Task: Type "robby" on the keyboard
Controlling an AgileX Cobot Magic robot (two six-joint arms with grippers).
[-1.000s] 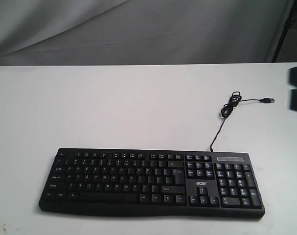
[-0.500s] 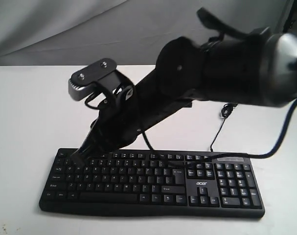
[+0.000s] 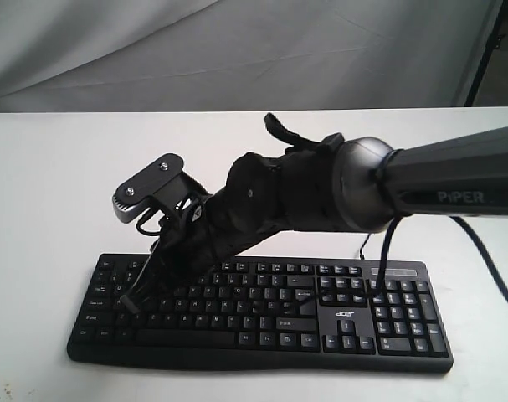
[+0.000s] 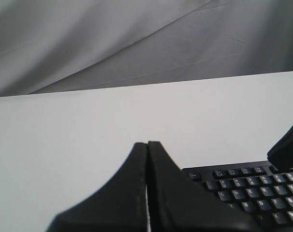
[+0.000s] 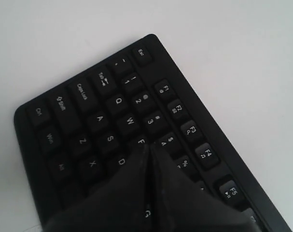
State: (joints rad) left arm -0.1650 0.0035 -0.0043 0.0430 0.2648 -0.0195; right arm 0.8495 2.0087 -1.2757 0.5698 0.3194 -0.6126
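Note:
The black keyboard [image 3: 346,315] with white legends and an acer logo lies near the table's front edge. My right arm reaches across from the right. Its gripper [image 3: 129,302] is shut and empty, angled down just above the left letter keys. In the right wrist view the closed tips [image 5: 147,146] sit at the E and R keys, just under the 3 and 4 keys of the keyboard [image 5: 103,111]. My left gripper [image 4: 147,144] is shut and empty, off the keyboard's [image 4: 247,188] left corner; it does not show in the exterior view.
The white table [image 3: 61,184] stretches behind and beside the keyboard. A grey cloth [image 3: 237,50] hangs at the back. The keyboard's thin cable [image 3: 364,248] is mostly hidden behind the right arm [image 3: 454,188]. A dark stand [image 3: 486,50] is at the back right.
At first no arm was over the keyboard. The right arm swung in from the right, then dropped lower, bringing its shut tips down to just above the left letter keys.

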